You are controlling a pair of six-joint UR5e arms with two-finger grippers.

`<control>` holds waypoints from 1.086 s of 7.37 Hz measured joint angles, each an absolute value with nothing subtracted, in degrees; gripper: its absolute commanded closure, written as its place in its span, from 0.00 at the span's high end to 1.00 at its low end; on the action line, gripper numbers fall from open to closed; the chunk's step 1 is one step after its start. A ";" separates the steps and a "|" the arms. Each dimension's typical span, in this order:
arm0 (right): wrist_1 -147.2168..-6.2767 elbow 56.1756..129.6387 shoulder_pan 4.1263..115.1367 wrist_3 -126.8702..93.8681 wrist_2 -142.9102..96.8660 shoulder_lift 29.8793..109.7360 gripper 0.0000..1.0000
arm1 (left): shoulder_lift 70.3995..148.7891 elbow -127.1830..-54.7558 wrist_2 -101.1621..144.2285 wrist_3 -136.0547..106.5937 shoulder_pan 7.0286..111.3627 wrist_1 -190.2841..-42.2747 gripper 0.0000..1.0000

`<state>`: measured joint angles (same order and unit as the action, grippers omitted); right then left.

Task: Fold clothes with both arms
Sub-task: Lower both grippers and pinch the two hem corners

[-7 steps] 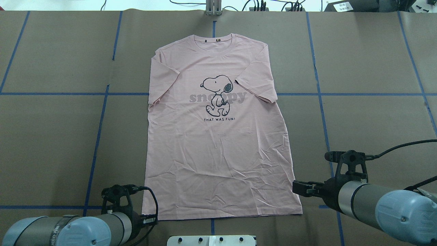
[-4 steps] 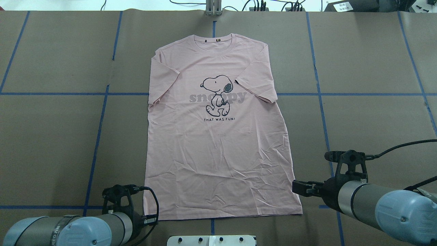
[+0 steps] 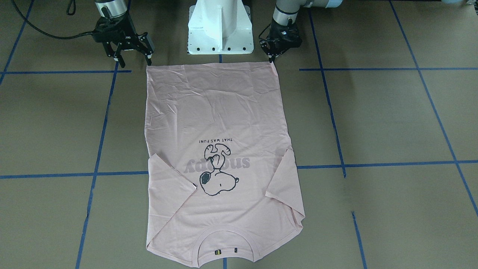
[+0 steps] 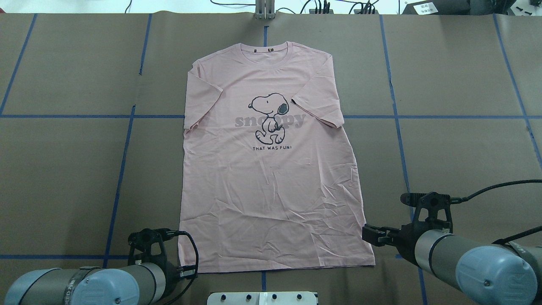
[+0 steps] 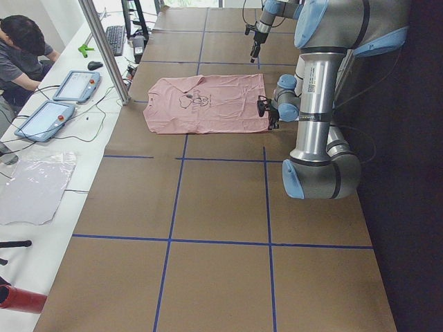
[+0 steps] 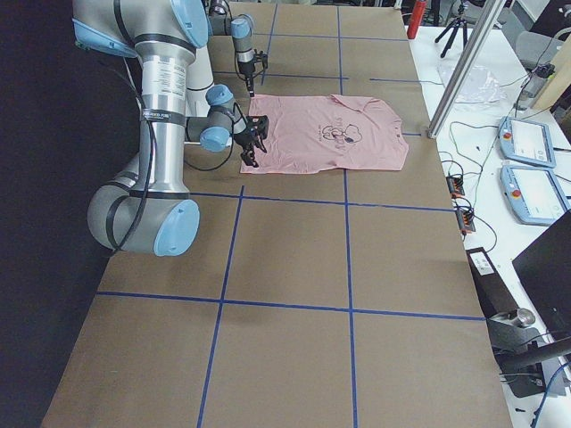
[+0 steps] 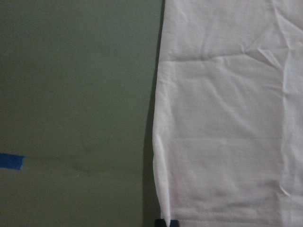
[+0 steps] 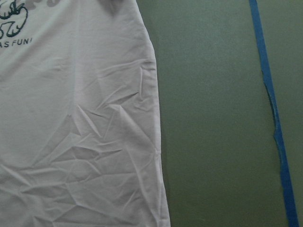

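Right gripper has hardly moved, and the left arm has barely nudged. Pink T-shirt (image 4: 271,190) lies flat and print up on the brown table (image 4: 63,169), collar at the far side, hem nearest the robot. Right gripper (image 3: 132,56) hangs just beside the hem's right corner, fingers spread wide with nothing between them. Left gripper (image 3: 271,59) sits at the other hem corner, fingers drawn close together; whether they nip the fabric, can't tell
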<state>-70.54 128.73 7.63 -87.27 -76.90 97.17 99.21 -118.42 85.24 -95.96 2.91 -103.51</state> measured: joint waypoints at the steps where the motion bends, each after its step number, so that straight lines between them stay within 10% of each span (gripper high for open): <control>1: -70.59 127.35 6.68 -88.82 -75.85 96.97 0.63 | 99.22 -118.44 85.05 -95.82 2.95 -103.48 0.00; 8: -70.56 121.18 -1.67 -98.32 -69.42 94.79 0.55 | 99.40 -118.87 82.27 -95.54 2.90 -103.28 0.00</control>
